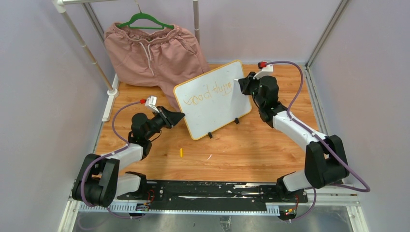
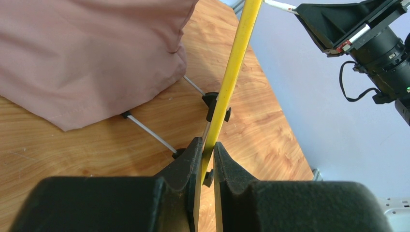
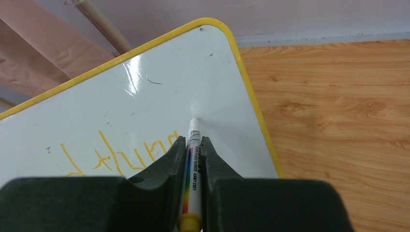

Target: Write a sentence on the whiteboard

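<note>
Whiteboard (image 1: 218, 112) white, yellow frame; sentence (image 1: 210, 93) orange-yellow; shorts (image 1: 154, 53) dusty pink; hanger (image 1: 145, 20) green; table (image 1: 256, 145) wood-grain; marker (image 3: 192, 166) white, rainbow stripe.

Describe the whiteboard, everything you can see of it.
The whiteboard is a glossy white rectangle with rounded corners and a thin yellow frame, standing tilted on two black clip feet on the wooden table. Orange handwriting crosses its upper half. The jaws of the left gripper pinch its left edge; the marker held by the right gripper appears to touch its face.
</note>
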Controlling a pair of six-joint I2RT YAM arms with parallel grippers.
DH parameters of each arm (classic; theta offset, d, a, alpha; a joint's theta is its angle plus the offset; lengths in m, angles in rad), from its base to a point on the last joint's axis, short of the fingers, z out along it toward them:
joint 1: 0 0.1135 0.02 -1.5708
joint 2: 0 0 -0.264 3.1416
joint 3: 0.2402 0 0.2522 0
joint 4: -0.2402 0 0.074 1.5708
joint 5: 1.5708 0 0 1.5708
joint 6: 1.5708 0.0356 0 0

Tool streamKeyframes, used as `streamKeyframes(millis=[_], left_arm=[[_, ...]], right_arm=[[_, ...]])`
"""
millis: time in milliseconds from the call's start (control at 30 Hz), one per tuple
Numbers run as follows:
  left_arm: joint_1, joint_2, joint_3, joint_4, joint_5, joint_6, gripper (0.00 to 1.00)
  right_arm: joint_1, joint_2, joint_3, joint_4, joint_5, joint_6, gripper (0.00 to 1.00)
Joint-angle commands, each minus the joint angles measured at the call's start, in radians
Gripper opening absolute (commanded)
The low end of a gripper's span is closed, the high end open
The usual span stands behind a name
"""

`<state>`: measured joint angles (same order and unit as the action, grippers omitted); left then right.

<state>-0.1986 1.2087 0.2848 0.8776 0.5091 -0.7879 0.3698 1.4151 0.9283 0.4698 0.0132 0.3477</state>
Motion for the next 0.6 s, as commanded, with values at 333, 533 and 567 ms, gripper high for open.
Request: streamKeyframes(millis=[333,533,567], left_arm=[[-0.002,-0.014,0.005,0.032,0.001,0.007,0.16],[-0.002,-0.013,0.005,0.032,0.002,0.006,0.16],[-0.001,-0.014,0.005,0.032,0.002,0.006,0.16]], right_arm=[[0.002,0.030,0.044,0.018,-0.065,0.000,0.00],[0.018,0.025,0.020,0.018,-0.078,-0.001,0.00],[0.018,0.025,0.013,0.018,-0.078,0.000,0.00]])
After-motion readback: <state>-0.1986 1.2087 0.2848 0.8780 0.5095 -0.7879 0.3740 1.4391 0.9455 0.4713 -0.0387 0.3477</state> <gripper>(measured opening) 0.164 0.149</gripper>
